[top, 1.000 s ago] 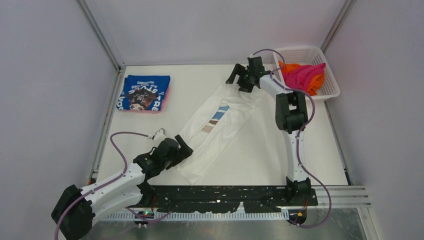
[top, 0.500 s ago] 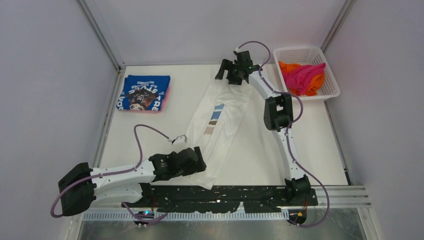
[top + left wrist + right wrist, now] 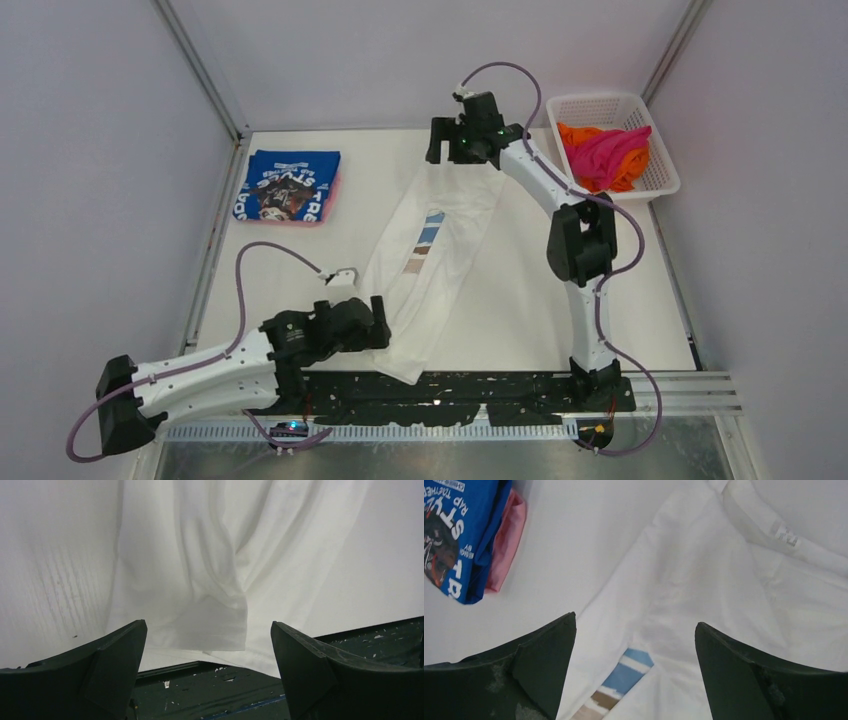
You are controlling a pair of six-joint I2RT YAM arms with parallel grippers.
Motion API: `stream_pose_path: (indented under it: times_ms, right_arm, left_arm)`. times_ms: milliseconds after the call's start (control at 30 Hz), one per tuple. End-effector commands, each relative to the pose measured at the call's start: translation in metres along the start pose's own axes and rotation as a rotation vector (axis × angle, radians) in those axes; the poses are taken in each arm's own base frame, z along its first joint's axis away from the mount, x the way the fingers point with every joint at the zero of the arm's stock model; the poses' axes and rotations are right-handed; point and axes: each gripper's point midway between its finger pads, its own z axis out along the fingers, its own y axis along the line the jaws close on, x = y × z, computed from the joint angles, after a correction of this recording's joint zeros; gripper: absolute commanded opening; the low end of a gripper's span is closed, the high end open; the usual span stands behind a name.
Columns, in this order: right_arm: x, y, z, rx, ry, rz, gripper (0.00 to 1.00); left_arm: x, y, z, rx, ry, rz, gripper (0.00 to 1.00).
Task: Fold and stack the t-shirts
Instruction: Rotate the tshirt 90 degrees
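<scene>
While the white t-shirt (image 3: 430, 250) is lying stretched out as a long, narrow strip on the table (image 3: 520, 290), it is running diagonally from the far centre down toward the near edge. Its brown and blue brush-stroke print (image 3: 425, 245) is facing up around the middle of the strip. The collar end is pointing away from the arms, and the near end is reaching the dark mounting plate (image 3: 480, 385) where the arms are bolted.

The left gripper (image 3: 380, 322) is hovering just beside the shirt's near left edge with its jaws standing wide apart and nothing between them. Its wrist camera is showing a folded sleeve or hem corner of the white cloth (image 3: 210, 580) lying below the gap. The right gripper (image 3: 440, 142) is hanging over the far end, its jaws likewise spread and gripping nothing. From its wrist the collar area and label are showing under the spread fingers (image 3: 539, 665). Neither gripper is touching the cloth.

At the far left the blue t-shirt (image 3: 290, 185) is sitting folded on top of the pink t-shirt (image 3: 506, 545), well apart from the white one. At the far right the magenta t-shirt (image 3: 605, 150) and the orange t-shirt (image 3: 575, 133) are lying bunched in the basket (image 3: 600, 100).
</scene>
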Motion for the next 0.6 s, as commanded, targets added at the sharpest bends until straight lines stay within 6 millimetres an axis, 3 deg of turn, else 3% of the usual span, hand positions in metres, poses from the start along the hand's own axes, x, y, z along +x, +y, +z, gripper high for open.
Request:
stream_pose_path:
  times_ms: [0,33,67,100,200,400,567]
  right_arm:
    - [0.028,0.036,-0.044,0.028,0.012,-0.063,0.95]
    - [0.058,0.036,-0.042,0.046,0.063,-0.041,0.95]
    - [0.058,0.042,-0.049,0.034,0.041,-0.032,0.95]
    - [0.087,0.043,-0.047,0.038,0.09,-0.014,0.95]
    - [0.119,0.047,-0.049,0.027,0.13,0.007,0.96]
    - [0.148,0.033,-0.032,0.067,0.197,0.032,0.95]
    - [0.167,0.007,-0.01,0.113,0.261,0.079,0.95]
  left_arm:
    - [-0.02,-0.036,-0.003,0.16,-0.065,0.172,1.0]
    - [-0.018,-0.047,-0.002,0.209,-0.045,0.197,1.0]
    - [-0.016,-0.054,0.0,0.236,-0.031,0.216,1.0]
    - [-0.012,-0.06,0.003,0.259,-0.014,0.241,1.0]
    - [-0.002,-0.072,0.011,0.298,0.045,0.302,1.0]
    - [0.024,-0.063,0.035,0.223,0.181,0.381,1.0]
    - [0.051,-0.079,0.045,0.285,0.33,0.414,1.0]
